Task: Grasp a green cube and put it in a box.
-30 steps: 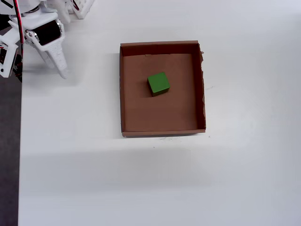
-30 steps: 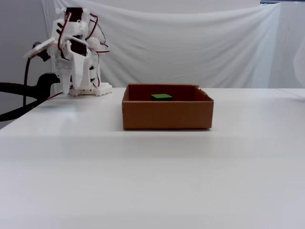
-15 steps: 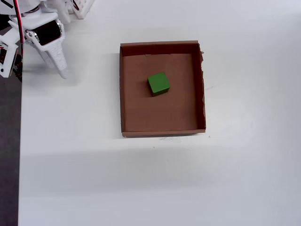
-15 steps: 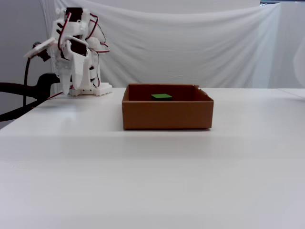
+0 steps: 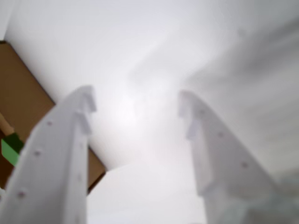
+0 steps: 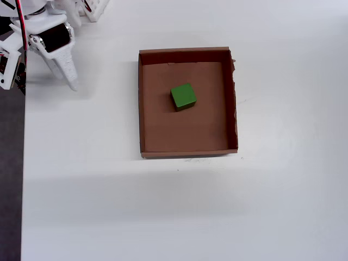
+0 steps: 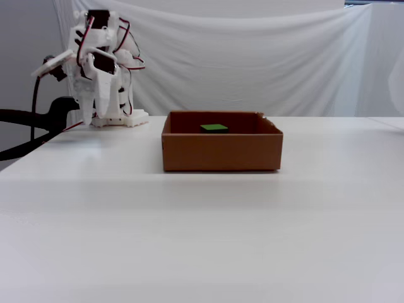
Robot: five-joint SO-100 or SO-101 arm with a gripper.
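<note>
The green cube (image 6: 183,96) lies inside the brown cardboard box (image 6: 141,109), near the middle of its floor. In the fixed view only the cube's top (image 7: 214,127) shows over the box wall (image 7: 221,151). My gripper (image 6: 66,79) is far to the left of the box in the overhead view, close to the arm's base. It hangs above the table in the fixed view (image 7: 101,113). In the wrist view the gripper (image 5: 136,105) is open and empty, with the box (image 5: 23,98) and the cube (image 5: 10,148) at the left edge.
The white table (image 6: 163,206) ends at its left edge (image 6: 23,179) in the overhead view. The arm's base (image 7: 117,118) stands at the back left. A black cable (image 7: 25,117) runs off the left side. A white cloth (image 7: 252,57) hangs behind.
</note>
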